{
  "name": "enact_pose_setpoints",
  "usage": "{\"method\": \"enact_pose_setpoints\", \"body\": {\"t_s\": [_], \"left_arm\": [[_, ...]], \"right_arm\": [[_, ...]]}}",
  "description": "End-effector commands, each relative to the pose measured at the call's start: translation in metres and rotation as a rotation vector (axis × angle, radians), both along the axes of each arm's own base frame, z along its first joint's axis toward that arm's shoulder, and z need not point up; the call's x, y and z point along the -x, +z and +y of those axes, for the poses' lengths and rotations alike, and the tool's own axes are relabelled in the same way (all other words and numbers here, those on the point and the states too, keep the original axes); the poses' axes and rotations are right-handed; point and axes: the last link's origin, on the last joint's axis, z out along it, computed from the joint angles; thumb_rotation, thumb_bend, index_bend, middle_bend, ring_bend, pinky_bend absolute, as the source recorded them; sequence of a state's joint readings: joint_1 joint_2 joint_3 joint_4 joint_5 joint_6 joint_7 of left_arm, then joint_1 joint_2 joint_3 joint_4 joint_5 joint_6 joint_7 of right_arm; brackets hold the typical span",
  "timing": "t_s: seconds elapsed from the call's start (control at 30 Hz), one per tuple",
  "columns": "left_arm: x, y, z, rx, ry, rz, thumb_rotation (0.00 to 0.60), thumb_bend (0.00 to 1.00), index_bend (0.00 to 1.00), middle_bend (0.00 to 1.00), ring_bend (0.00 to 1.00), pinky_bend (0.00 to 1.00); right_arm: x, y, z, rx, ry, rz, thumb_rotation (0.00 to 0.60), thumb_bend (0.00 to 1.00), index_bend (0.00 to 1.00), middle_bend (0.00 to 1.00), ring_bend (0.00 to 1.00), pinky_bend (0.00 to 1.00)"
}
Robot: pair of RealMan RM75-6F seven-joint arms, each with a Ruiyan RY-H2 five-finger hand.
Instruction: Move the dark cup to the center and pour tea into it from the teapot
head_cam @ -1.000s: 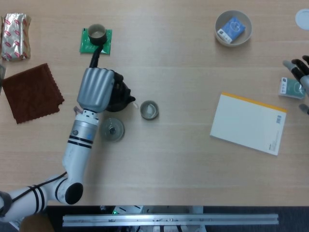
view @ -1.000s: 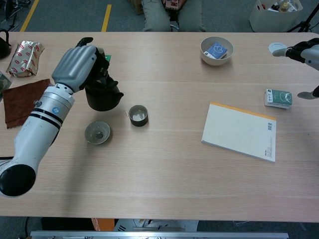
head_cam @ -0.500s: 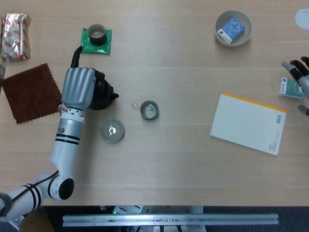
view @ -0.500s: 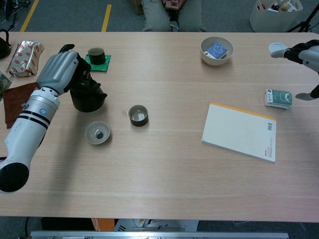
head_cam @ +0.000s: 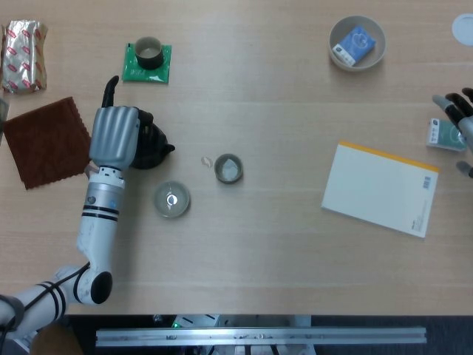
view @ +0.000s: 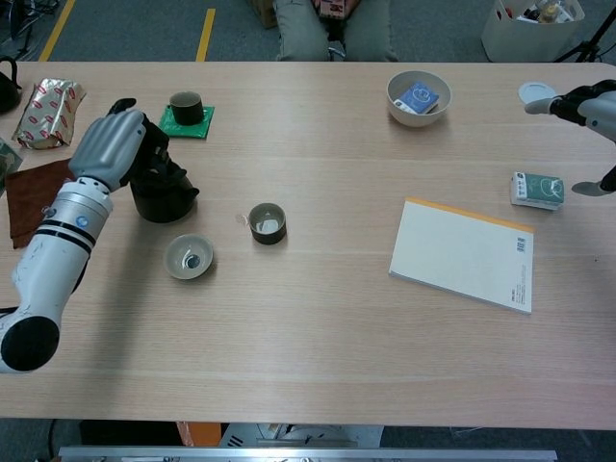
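The dark cup [head_cam: 228, 168] [view: 267, 222] stands near the table's middle with liquid in it. Left of it sits the black teapot [head_cam: 151, 144] [view: 159, 192], upright on the table with its spout toward the cup. My left hand [head_cam: 114, 137] [view: 104, 146] lies at the pot's left side and grips its handle, whose dark tip [head_cam: 111, 85] sticks out past the hand. A small round grey bowl stands on the table in front of it. My right hand [head_cam: 460, 118] [view: 589, 101] hovers at the far right edge, fingers apart, holding nothing.
A second cup on a green coaster [head_cam: 148, 58] stands behind the teapot. A brown cloth [head_cam: 48, 140] and a foil packet [head_cam: 24, 55] are at the left. A notebook [head_cam: 380, 188], a small box [view: 537, 189] and a bowl [head_cam: 357, 44] occupy the right.
My left hand has carried the teapot leftwards, away from the dark cup, and lowered it upright onto the table. The right hand has stayed put.
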State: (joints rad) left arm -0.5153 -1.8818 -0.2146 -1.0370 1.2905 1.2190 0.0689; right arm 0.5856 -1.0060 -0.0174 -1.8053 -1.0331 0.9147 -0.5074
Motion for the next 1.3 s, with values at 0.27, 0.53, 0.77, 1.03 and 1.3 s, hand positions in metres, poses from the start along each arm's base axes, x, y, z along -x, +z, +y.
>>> {"method": "enact_pose_setpoints", "body": {"t_s": [0.27, 0.53, 0.77, 1.03, 1.3], "left_arm": [[0.005, -0.002, -0.003, 0.007, 0.018, 0.001, 0.6, 0.22, 0.83, 0.88, 0.68, 0.06], [0.01, -0.003, -0.006, 0.025, 0.053, -0.011, 0.6, 0.22, 0.78, 0.84, 0.63, 0.06], [0.01, -0.001, -0.005, 0.029, 0.07, -0.012, 0.6, 0.22, 0.71, 0.77, 0.57, 0.06], [0.006, 0.003, -0.006, 0.057, 0.1, -0.025, 0.523, 0.22, 0.63, 0.68, 0.48, 0.06], [0.003, 0.009, -0.007, 0.091, 0.124, -0.039, 0.431, 0.22, 0.55, 0.62, 0.44, 0.06]], "right_arm": [[0.0, 0.0, 0.0, -0.001, -0.002, -0.002, 0.6, 0.2, 0.0, 0.11, 0.0, 0.0], [0.0, 0.0, -0.001, 0.001, -0.006, -0.001, 0.6, 0.2, 0.0, 0.11, 0.0, 0.0], [0.001, 0.001, -0.001, 0.002, -0.008, -0.002, 0.6, 0.2, 0.0, 0.11, 0.0, 0.0], [0.001, 0.0, -0.002, 0.005, -0.011, -0.008, 0.6, 0.2, 0.0, 0.11, 0.0, 0.0], [0.002, 0.0, -0.003, 0.005, -0.011, -0.012, 0.6, 0.2, 0.0, 0.11, 0.0, 0.0]]}}
